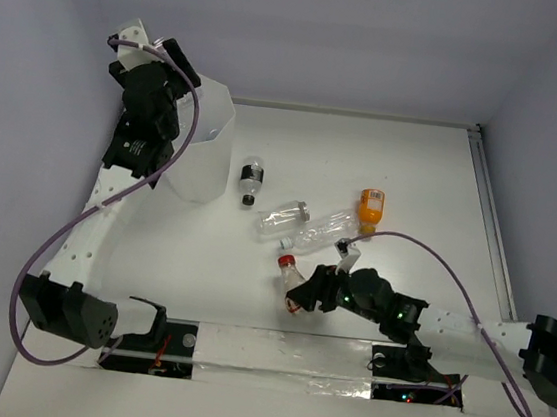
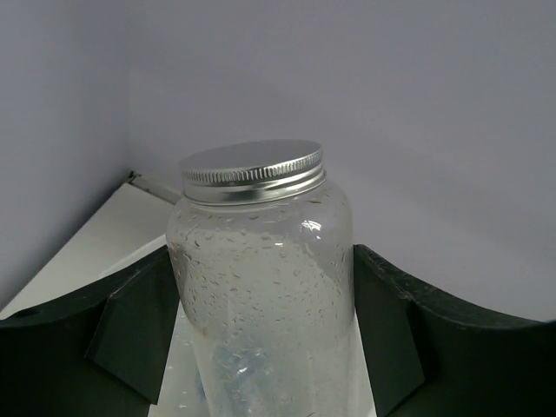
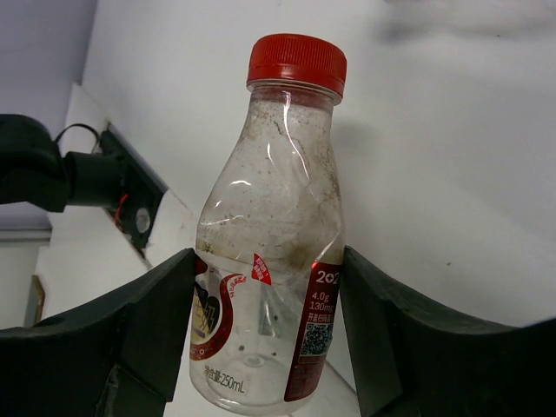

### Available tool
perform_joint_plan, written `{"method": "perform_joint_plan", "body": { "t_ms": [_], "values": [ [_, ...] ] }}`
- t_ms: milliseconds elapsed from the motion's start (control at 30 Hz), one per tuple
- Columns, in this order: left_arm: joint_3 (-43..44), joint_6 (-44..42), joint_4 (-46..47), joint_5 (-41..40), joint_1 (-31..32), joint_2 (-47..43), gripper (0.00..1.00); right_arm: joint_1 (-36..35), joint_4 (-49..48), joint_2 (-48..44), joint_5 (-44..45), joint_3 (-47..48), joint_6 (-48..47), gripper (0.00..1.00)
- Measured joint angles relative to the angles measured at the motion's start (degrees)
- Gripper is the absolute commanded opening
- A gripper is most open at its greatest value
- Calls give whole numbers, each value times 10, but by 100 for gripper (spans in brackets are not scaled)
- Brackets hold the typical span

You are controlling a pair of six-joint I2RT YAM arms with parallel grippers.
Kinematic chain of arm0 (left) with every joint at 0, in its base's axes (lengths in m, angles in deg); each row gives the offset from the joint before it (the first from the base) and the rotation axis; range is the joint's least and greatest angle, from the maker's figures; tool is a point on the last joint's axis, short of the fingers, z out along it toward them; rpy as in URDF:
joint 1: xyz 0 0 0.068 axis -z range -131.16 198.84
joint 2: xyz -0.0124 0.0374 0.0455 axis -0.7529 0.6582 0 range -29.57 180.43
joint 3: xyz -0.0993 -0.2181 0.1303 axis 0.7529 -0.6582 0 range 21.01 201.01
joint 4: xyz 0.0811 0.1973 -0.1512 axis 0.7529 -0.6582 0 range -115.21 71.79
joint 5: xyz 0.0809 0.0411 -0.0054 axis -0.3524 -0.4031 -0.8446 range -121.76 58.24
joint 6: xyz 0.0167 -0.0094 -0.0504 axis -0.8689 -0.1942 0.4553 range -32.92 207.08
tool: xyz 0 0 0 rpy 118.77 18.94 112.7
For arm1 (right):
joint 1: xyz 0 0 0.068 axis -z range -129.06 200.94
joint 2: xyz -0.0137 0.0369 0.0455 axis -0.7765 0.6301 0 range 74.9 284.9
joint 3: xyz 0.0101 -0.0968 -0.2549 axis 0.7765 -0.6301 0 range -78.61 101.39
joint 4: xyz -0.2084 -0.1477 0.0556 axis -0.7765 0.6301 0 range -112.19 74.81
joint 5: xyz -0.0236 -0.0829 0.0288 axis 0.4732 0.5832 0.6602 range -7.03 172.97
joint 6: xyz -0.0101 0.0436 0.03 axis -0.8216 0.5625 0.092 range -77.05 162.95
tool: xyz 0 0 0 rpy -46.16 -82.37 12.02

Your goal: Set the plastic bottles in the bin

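Note:
My left gripper (image 1: 171, 96) is up at the left rim of the translucent white bin (image 1: 208, 150). In the left wrist view the gripper (image 2: 261, 347) is shut on a clear bottle with a silver screw cap (image 2: 256, 252), held upright against the back wall. My right gripper (image 1: 301, 294) is shut on a red-capped bottle (image 1: 289, 272) near the table's front middle. In the right wrist view the gripper (image 3: 265, 339) grips its red label band, with the bottle (image 3: 278, 208) between both fingers. A black-capped bottle (image 1: 251, 177), two clear bottles (image 1: 285, 219) (image 1: 326, 229) and an orange bottle (image 1: 370, 206) lie on the table.
The white table (image 1: 413, 174) is walled at the back and sides, with a metal rail along its right edge (image 1: 487, 192). A purple cable (image 1: 470, 291) loops over the right arm. The arm bases sit at the front edge.

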Motion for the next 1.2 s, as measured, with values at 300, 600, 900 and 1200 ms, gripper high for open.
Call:
{"method": "perform_joint_plan", "body": {
  "t_ms": [300, 600, 900, 1200],
  "values": [
    [-75, -24, 29, -37, -9, 28, 95, -11, 50, -163, 1, 3, -18, 27],
    [-102, 4, 20, 0, -9, -25, 96, -11, 70, -122, 35, 162, -100, 24],
    [-229, 67, -16, 128, -9, -291, 85, -11, 57, 54, 85, 398, -238, 23],
    [-388, 133, -138, 160, -9, -561, 81, 35, 39, 190, 78, 644, -339, 23]
  ]
}}
